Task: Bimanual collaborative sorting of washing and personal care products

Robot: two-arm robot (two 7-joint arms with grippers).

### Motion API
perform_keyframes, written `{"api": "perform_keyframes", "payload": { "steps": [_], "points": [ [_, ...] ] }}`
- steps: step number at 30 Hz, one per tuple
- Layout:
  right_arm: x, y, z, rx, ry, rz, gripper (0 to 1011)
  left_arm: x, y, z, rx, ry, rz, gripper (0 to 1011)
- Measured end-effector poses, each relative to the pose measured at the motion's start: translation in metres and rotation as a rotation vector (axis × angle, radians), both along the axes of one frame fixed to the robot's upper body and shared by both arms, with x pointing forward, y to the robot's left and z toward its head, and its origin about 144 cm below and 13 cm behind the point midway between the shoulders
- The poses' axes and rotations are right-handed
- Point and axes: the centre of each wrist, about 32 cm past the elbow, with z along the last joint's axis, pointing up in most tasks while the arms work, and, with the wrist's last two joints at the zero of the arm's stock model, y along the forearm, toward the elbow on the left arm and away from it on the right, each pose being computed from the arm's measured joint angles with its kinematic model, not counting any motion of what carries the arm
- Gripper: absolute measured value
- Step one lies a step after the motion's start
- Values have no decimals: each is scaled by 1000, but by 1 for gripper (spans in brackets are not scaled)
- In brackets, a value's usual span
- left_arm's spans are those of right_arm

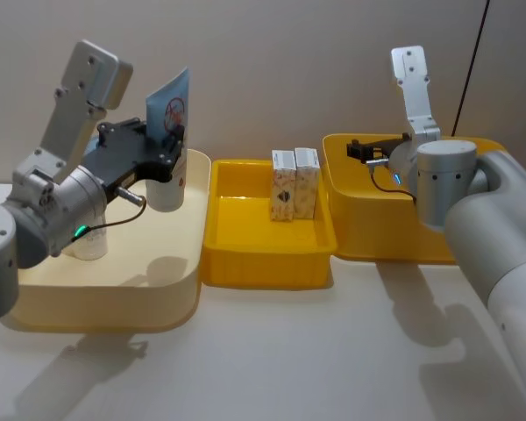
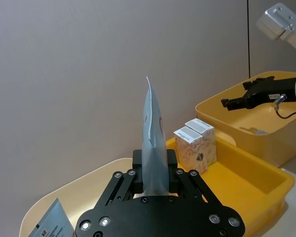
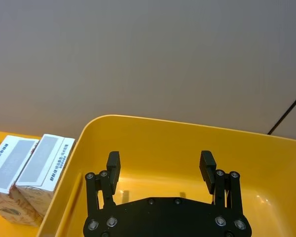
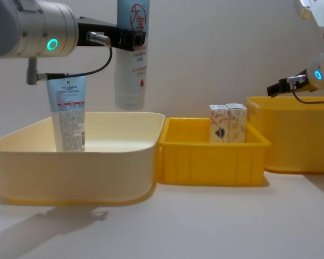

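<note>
Chest view: left gripper grips a pale-blue tube, cream bin below, seemingly to sort it; right gripper gapes empty

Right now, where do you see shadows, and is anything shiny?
Head view: dark shadows fall on the table. Chest view: a shadow lies under the cream bin. Right wrist view: the right gripper throws finger shadows on the yellow bin, whose floor glints.

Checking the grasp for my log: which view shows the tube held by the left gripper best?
The chest view: the held tube hangs full length, print facing, clamped by the left gripper above the cream bin. The head view has it partly behind the gripper; the left wrist view shows it edge-on.
</note>
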Motion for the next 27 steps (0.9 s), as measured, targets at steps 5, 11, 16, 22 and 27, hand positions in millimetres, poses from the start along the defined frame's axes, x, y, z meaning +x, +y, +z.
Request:
{"api": "perform_keyframes", "payload": {
  "steps": [5, 11, 16, 22, 27],
  "points": [
    [0, 1, 2, -8, -14, 30, 1001, 6, 1, 4, -19, -7, -25, 267],
    [-2, 0, 3, -18, -25, 91, 1001, 15, 2, 8, -37, -12, -47, 267],
    [-4, -1, 5, -23, -26, 147, 1001, 20, 2, 10, -48, -9, -58, 267],
    [-7, -3, 8, -29, -24, 230, 1001, 28, 3, 9, -63, 0, -73, 267],
    [-10, -4, 11, -32, -16, 319, 1001, 32, 3, 8, -74, 8, -82, 267]
  ]
}}
